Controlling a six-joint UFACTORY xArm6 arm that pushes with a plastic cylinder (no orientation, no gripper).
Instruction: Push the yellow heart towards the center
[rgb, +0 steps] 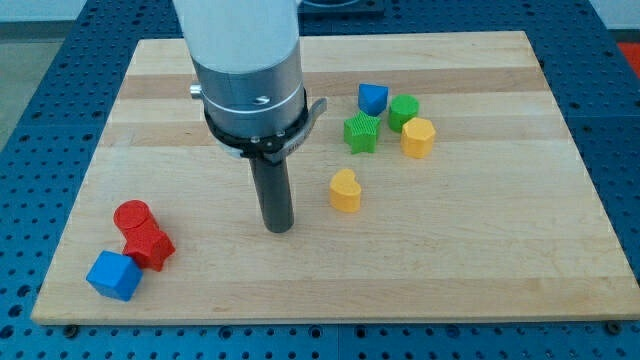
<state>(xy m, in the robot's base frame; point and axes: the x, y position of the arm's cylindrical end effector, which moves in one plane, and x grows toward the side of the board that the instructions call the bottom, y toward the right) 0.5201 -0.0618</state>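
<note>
The yellow heart (345, 191) sits on the wooden table (480, 270) just to the view's right of my tip (277, 228), slightly nearer the view's top than the tip's end, with a narrow strip of bare wood between them. Its two lobes face the view's top and right, its point the view's bottom and left, so its long axis runs roughly top to bottom.

Farther up and to the right of my tip, a cluster lies beyond the heart: a green star (362, 132) nearest it, a blue block (372, 98), a second green block (404, 111) and a yellow hexagonal block (418, 137).

Well off to the left and below my tip sit a red cylinder (132, 216), a second red block (149, 245) and a blue cube (113, 275), packed closely together.

The arm hangs upright from the view's top, its dark rod pointing straight down. It carries no hand, only the rod, which touches no block.
</note>
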